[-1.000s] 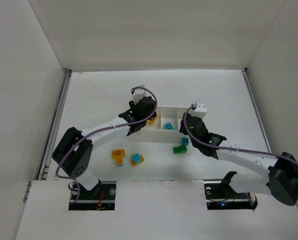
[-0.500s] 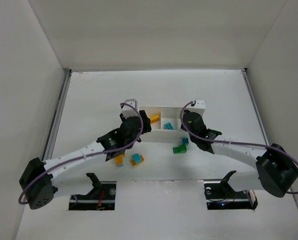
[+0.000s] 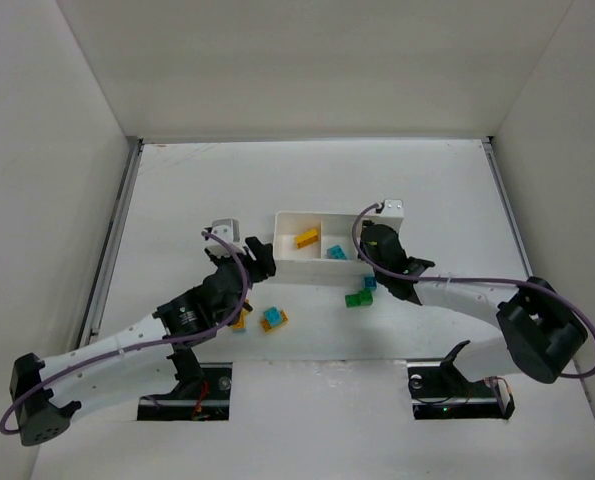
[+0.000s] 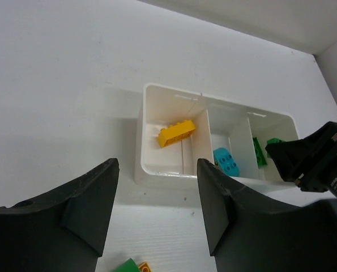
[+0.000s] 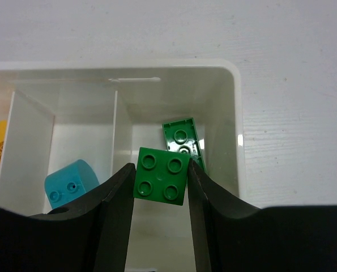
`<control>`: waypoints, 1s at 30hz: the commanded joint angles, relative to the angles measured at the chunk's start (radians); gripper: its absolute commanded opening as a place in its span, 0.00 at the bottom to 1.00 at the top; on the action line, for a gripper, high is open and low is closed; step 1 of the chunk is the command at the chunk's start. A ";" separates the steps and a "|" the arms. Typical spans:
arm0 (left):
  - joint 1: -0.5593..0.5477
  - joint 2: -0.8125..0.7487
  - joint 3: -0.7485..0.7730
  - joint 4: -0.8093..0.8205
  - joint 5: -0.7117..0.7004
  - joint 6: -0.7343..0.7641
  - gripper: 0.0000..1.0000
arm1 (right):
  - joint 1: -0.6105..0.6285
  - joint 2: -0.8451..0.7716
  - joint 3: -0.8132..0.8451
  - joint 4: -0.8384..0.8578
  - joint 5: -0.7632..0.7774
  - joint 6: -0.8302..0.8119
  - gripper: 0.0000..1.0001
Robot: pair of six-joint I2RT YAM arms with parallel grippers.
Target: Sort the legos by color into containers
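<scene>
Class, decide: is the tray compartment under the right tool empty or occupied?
Occupied. The end compartment holds a tilted green brick; the right tool pinches a square green brick above.

The tray [image 3: 295, 268] sits mid-desk [image 3: 427, 180]; a brick [image 3: 307, 238] lies in each of its three compartments [image 4: 230, 122], and loose bricks [image 3: 274, 319] lie before it.
</scene>
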 commanded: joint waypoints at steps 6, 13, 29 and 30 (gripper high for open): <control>-0.018 0.054 0.026 -0.023 -0.008 0.004 0.56 | -0.002 -0.042 0.019 0.067 0.022 -0.015 0.66; -0.113 0.085 0.029 -0.032 0.041 -0.053 0.56 | 0.038 -0.187 -0.032 0.023 0.062 -0.001 0.75; -0.257 0.334 0.032 0.151 0.181 -0.141 0.54 | 0.292 -0.369 -0.192 -0.399 0.059 0.475 0.68; -0.262 0.335 0.026 0.160 0.181 -0.147 0.54 | 0.291 -0.343 -0.193 -0.397 0.050 0.487 0.68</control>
